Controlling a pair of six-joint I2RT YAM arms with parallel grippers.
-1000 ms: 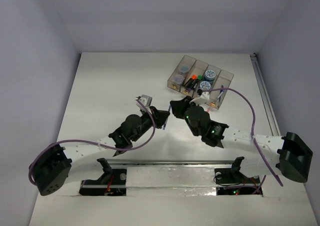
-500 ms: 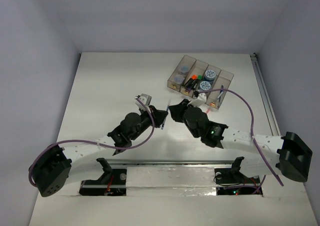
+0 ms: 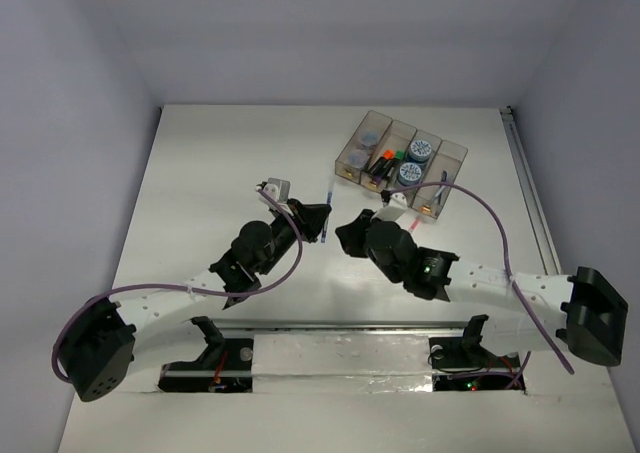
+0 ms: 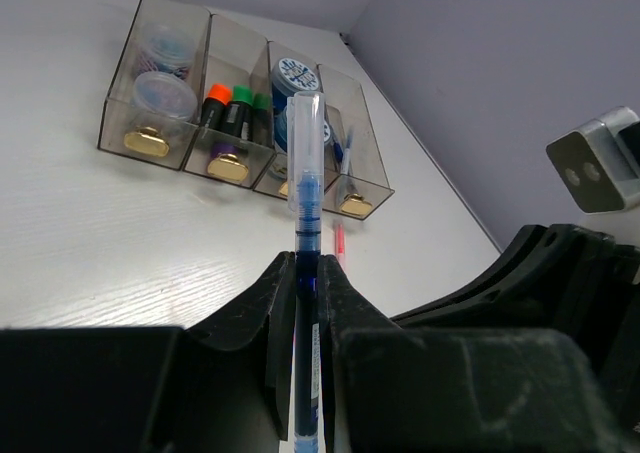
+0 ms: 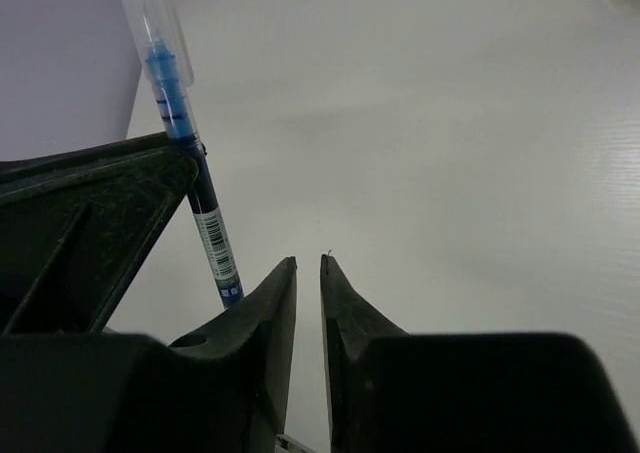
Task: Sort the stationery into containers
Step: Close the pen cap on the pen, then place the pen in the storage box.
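Observation:
My left gripper [image 4: 306,263] is shut on a blue pen [image 4: 305,163] with a clear cap, which points toward the containers [image 4: 120,123]. From above, the pen [image 3: 328,213] sticks out of the left gripper [image 3: 318,221] at mid-table. My right gripper [image 3: 347,231] sits just right of it, jaws a narrow gap apart and empty [image 5: 308,260]. The pen [image 5: 185,143] stands to its left, apart from it. The bins [image 3: 346,159] hold blue-white rolls [image 3: 418,150] and orange and green markers [image 4: 215,98]. A red pen [image 4: 338,245] lies on the table before the bins.
A metal rail [image 3: 532,203] runs along the table's right edge. Purple cables [image 3: 490,208] loop over the right arm. Grey walls close in the back and both sides.
The left gripper has swung a little left and back, carrying the blue pen. The right gripper has drawn away from the pen and its jaws have narrowed.

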